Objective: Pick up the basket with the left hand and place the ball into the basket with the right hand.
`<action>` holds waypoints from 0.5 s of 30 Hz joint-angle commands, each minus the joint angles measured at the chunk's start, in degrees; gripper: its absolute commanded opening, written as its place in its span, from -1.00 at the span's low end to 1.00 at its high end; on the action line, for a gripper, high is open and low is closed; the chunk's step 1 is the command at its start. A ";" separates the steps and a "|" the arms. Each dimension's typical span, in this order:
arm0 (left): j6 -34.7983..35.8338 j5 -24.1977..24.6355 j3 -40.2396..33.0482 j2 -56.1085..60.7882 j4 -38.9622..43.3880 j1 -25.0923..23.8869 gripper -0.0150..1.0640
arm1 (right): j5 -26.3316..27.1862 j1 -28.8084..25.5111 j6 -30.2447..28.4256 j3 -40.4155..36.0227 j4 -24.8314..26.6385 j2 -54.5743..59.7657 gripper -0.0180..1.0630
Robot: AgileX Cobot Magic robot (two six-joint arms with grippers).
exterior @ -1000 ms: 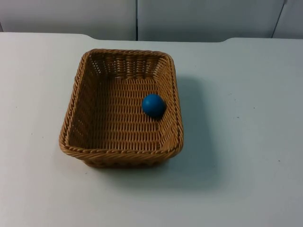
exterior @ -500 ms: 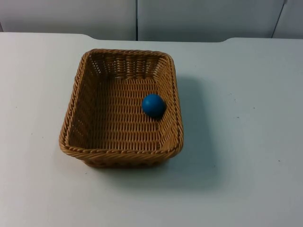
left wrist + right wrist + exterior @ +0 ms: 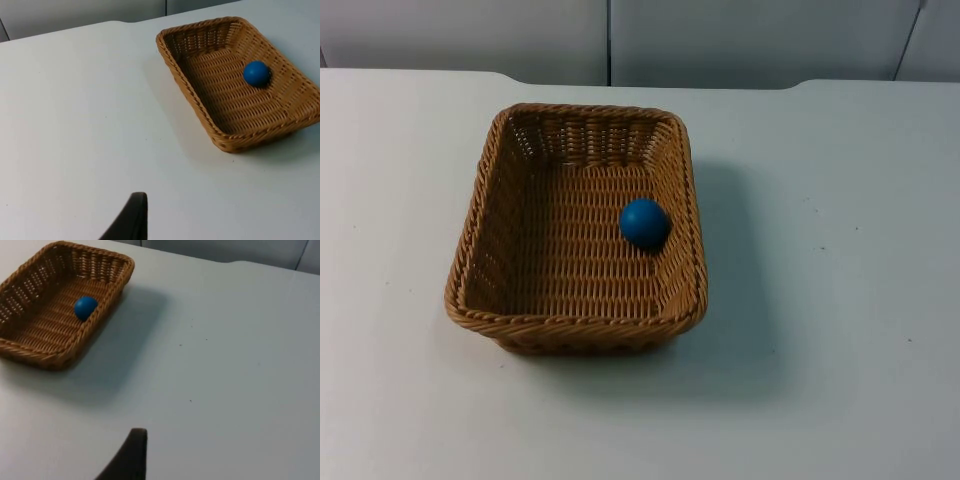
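Note:
A tan woven basket (image 3: 477, 200) stands on the white table, a little left of centre in the top view. A blue ball (image 3: 644, 223) lies inside it, against the right wall. From the left wrist view the basket (image 3: 187, 90) and the ball (image 3: 256, 73) are some way off, and my left gripper (image 3: 131, 220) waits over bare table, apart from them. The right wrist view has the basket (image 3: 111, 295) with the ball (image 3: 85, 307) in it, also at a distance. My right gripper (image 3: 131, 455) waits over bare table there, touching nothing.
The white table top (image 3: 840, 260) runs from the basket to the grey partition wall (image 3: 740, 40) at the back. The basket casts a shadow (image 3: 740, 280) on its right side.

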State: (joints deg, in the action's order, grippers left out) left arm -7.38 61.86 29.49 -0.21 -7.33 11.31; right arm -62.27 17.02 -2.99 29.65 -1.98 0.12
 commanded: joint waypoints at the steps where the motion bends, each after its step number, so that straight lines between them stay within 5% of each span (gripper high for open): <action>1: 0.29 0.03 -0.02 0.21 -0.27 0.28 0.98 | 0.33 0.13 2.99 -0.47 -2.41 -0.12 0.96; 15: 0.29 0.03 -0.02 0.21 -0.27 0.28 0.98 | 0.42 0.13 5.90 -0.47 -2.01 -0.12 0.96</action>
State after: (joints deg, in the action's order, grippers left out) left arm -7.38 61.86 29.49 -0.21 -7.33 11.31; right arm -62.27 17.02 2.48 29.65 -3.88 0.12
